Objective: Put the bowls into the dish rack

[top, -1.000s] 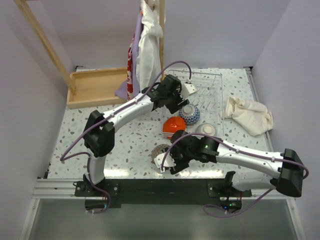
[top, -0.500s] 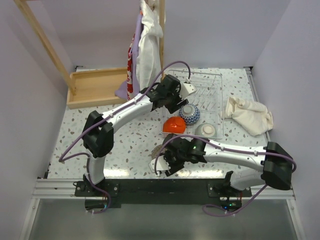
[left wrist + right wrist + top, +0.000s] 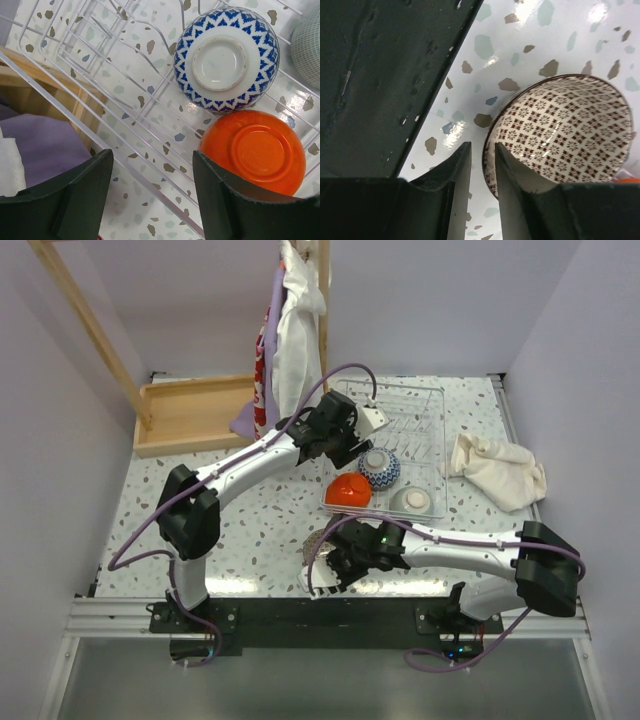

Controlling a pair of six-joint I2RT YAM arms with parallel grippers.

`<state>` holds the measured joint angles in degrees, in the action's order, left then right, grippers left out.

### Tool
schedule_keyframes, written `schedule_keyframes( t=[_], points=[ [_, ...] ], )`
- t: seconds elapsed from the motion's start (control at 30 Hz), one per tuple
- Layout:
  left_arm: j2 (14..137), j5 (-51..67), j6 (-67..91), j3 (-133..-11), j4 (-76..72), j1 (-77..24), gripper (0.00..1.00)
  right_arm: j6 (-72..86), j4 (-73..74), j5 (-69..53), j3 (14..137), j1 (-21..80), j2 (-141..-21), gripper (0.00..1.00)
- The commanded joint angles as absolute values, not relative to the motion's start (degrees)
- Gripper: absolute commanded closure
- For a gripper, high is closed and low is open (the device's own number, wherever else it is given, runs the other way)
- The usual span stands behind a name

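The white wire dish rack (image 3: pixel 412 412) stands at the back right. In it lie three upturned bowls: a glossy orange-red bowl (image 3: pixel 348 490), a blue-and-white bowl (image 3: pixel 380 468) and a pale bowl (image 3: pixel 412 500). My left gripper (image 3: pixel 343 440) hovers open and empty over the rack's left edge. In the left wrist view (image 3: pixel 152 157) it is beside the orange bowl (image 3: pixel 257 150) and the blue bowl (image 3: pixel 226 57). A brown patterned bowl (image 3: pixel 316 540) sits upright on the table. My right gripper (image 3: pixel 482 147) straddles its near rim (image 3: pixel 560 130), jaws narrow, with a gap left at the outer finger.
A wooden tray (image 3: pixel 190 415) lies at the back left. Cloths (image 3: pixel 290 330) hang from a wooden frame left of the rack. A crumpled cream cloth (image 3: pixel 497 470) lies right of the rack. The table's dark front rail (image 3: pixel 380 75) is close to the patterned bowl.
My right gripper has moved left and down toward the front edge onto the patterned bowl's rim. The left arm has shifted only slightly.
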<state>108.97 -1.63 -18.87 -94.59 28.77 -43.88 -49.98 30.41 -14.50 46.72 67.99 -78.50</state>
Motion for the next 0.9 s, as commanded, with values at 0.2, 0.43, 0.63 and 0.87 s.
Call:
schedule_keyframes(
  t=[0.2,0.43,0.63,0.87],
  points=[
    [105.8,-1.8,-19.2,-95.5,27.5,-43.5,0.30,-48.1,27.5,-11.2,43.9,68.6,-75.5,1.00],
    [103.8,-2.7,-20.3,-98.1,27.9,-43.5,0.30,-41.5,43.6,-10.3,59.6,65.5,-67.9,1.00],
    [106.1,-1.6,-20.4,-105.8,28.4,-43.7,0.34,-32.4,55.4,-17.7,65.2,51.3,-58.6,1.00],
    [108.9,-3.7,-16.9,-110.5,25.5,-43.9,0.45,-25.4,56.6,-21.6,65.0,39.6,-53.7,1.00]
  ],
)
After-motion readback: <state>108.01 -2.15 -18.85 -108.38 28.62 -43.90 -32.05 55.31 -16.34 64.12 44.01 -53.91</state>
